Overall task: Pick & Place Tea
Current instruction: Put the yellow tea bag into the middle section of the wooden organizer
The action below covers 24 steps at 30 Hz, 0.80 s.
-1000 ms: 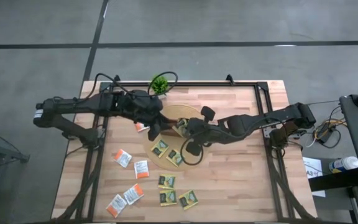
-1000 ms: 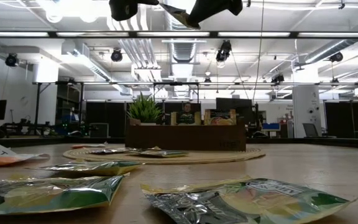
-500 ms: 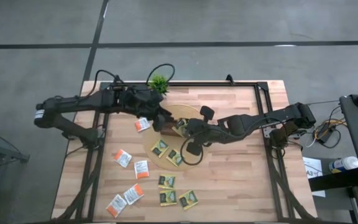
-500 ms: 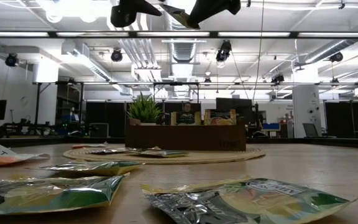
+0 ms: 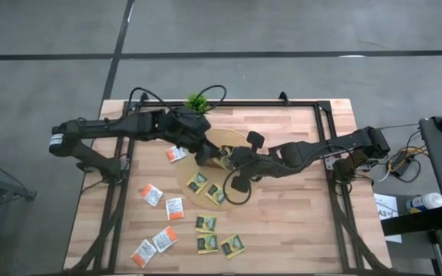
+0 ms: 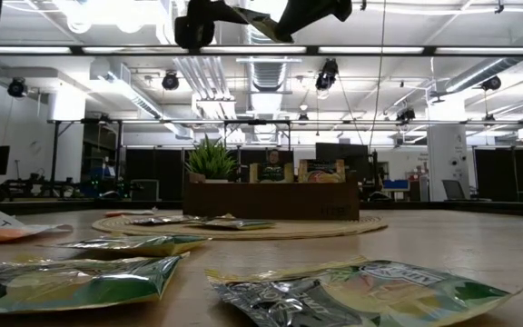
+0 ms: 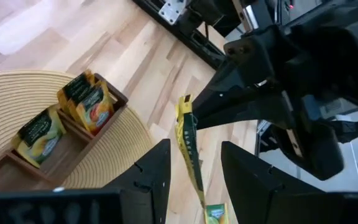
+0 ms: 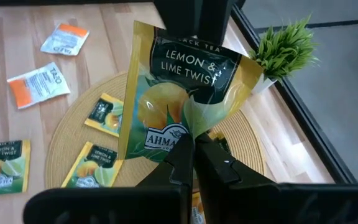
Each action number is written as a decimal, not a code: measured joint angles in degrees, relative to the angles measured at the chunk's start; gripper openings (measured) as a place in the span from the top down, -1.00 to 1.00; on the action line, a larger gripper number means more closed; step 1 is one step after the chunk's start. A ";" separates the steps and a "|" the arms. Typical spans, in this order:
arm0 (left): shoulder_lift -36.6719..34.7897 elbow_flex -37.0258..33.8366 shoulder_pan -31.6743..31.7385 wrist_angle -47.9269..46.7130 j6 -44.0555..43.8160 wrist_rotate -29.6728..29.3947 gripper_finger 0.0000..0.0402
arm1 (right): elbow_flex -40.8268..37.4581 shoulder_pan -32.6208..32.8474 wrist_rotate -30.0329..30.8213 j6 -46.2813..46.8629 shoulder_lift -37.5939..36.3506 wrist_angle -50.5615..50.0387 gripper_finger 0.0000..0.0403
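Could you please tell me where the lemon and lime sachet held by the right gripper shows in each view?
High view: sachet at table centre, over the round mat.
Low view: top edge.
Left wrist view: edge-on, centre.
Right wrist view: centre.
Shared landmark: round mat.

tray (image 5: 219, 157): mostly hidden under arms | held sachet (image 7: 190, 155): edge-on, print unreadable
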 joint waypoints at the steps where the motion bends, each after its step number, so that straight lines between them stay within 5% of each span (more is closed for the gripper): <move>1: -0.07 0.00 0.00 -0.13 -0.04 0.02 0.32 | -0.01 0.01 -0.10 0.13 0.00 -0.36 0.96; 24: 3.43 0.22 -0.09 -0.04 -1.42 3.96 0.39 | -0.01 0.00 -0.07 0.65 0.00 -1.00 0.96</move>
